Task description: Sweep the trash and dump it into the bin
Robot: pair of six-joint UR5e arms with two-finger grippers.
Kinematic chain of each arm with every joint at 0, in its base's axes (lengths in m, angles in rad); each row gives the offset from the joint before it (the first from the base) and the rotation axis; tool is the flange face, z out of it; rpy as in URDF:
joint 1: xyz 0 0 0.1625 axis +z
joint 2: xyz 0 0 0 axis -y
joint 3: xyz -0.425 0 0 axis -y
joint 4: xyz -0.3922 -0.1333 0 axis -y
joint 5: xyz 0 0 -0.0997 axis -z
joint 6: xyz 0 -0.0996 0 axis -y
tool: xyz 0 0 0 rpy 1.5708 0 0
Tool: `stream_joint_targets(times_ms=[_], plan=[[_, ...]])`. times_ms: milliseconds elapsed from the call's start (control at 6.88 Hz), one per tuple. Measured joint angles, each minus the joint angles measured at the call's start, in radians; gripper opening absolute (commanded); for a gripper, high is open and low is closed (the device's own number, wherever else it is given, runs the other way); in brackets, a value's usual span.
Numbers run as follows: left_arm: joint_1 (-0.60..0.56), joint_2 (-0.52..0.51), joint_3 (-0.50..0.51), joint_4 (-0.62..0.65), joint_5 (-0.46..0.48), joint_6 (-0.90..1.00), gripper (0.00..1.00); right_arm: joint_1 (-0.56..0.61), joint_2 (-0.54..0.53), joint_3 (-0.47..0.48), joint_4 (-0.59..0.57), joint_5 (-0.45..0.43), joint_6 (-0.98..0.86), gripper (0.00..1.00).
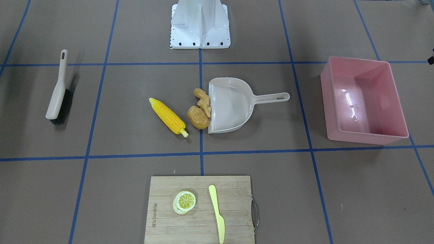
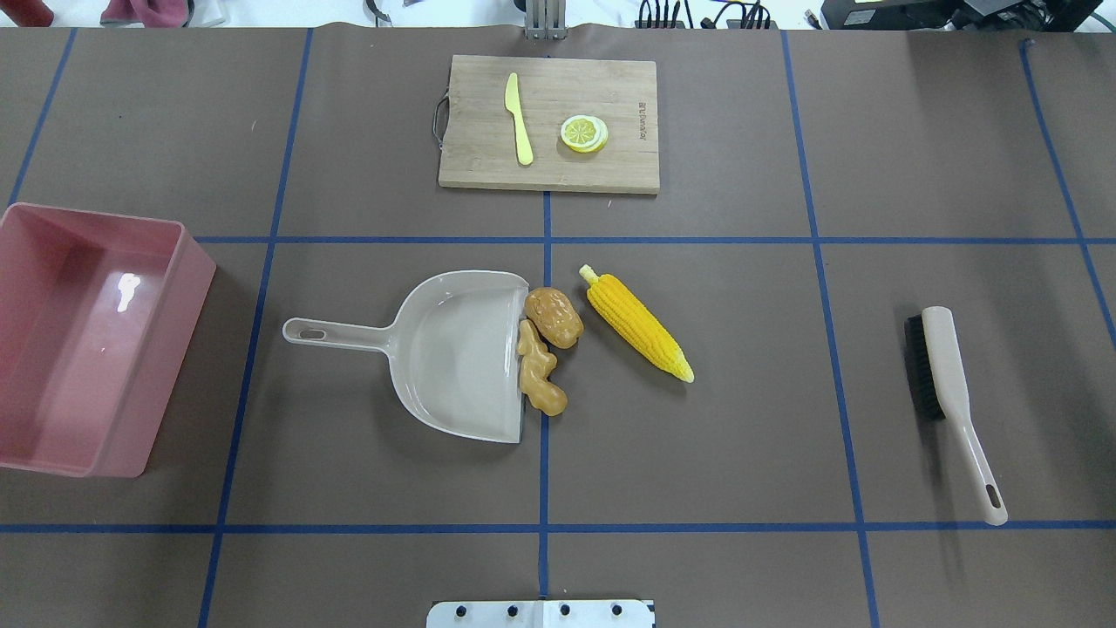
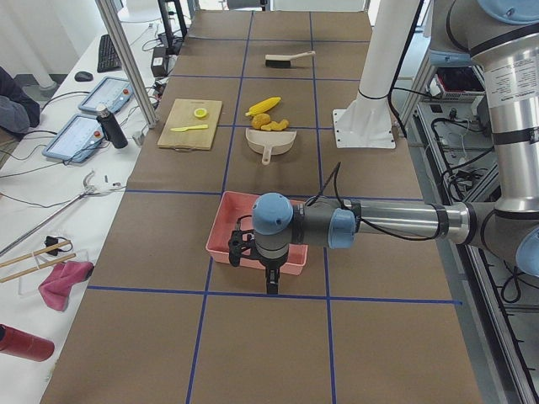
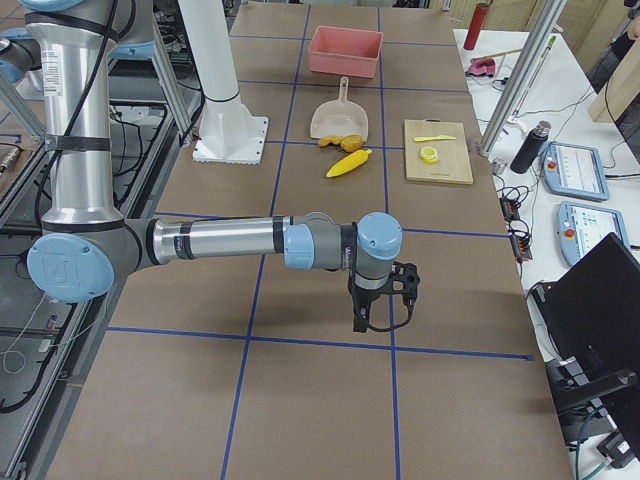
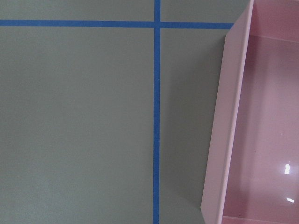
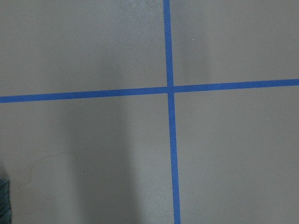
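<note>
At overhead centre, yellow corn cob point(image 2: 638, 326), knobbly tan ginger piece point(image 2: 540, 379) and golden-brown potato lump point(image 2: 554, 317) lie by the mouth of the beige plastic dustpan point(image 2: 453, 349); the large pink plastic bin point(image 2: 166, 349) stands at left edge. Closure of left gripper point(image 3: 271, 282) and right gripper point(image 4: 360, 320): cannot tell. Risk: unheld dustpan slides when swept.

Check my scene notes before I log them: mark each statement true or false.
1. The bin holds nothing. True.
2. The corn cob lies inside the dustpan. False: it lies on the table, clear of the dustpan.
3. The ginger piece sits at the dustpan's open edge. True.
4. The brush lies on the cutting board. False: it lies on the table; the cutting board carries a lemon slice and a knife.
</note>
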Motion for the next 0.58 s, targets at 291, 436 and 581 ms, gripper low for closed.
stream_joint_targets(times_ms=[291,436,581], plan=[[-0.005,0.001,0.001,0.001,0.000,0.000,0.99,0.000,-0.002,0.008,0.001,0.005,0.004,1.00],[-0.006,0.002,0.003,0.001,0.000,0.001,0.99,0.000,-0.004,0.025,0.002,0.004,0.006,1.00],[-0.007,0.003,0.006,0.001,0.000,0.001,0.99,0.000,-0.001,0.050,0.002,-0.001,0.009,1.00]])
